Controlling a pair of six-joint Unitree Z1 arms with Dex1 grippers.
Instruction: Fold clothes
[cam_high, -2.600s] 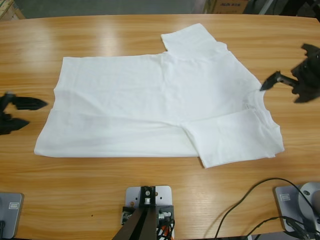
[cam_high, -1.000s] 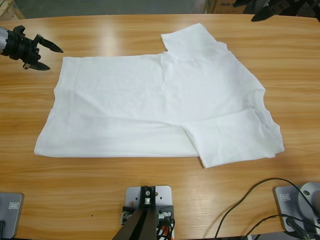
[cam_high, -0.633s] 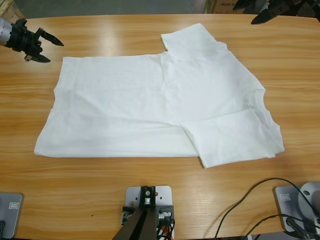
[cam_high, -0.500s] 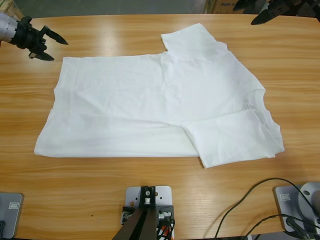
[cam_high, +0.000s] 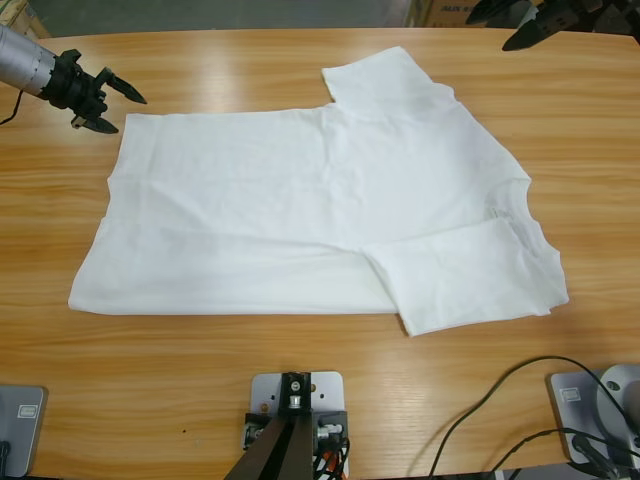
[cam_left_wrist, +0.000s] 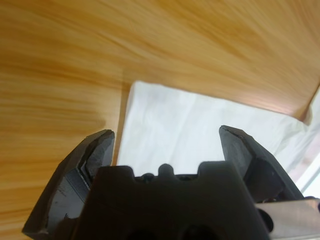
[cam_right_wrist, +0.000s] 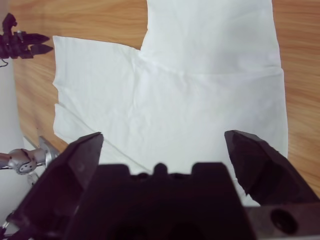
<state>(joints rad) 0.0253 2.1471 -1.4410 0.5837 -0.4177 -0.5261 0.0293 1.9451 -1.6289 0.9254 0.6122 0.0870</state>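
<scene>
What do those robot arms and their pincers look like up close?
The left end effector has two pointed black jaws on a blocky black body, fixed to a round silver-grey arm trailed by a thin dark cable. The right end effector looks the same: black, angular, with wedge-shaped tips.

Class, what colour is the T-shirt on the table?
Plain white T-shirt; clearest in the high view.

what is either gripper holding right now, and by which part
Nothing is held. The left gripper is open above the table by the shirt's corner; the right gripper is open at the far edge.
</scene>
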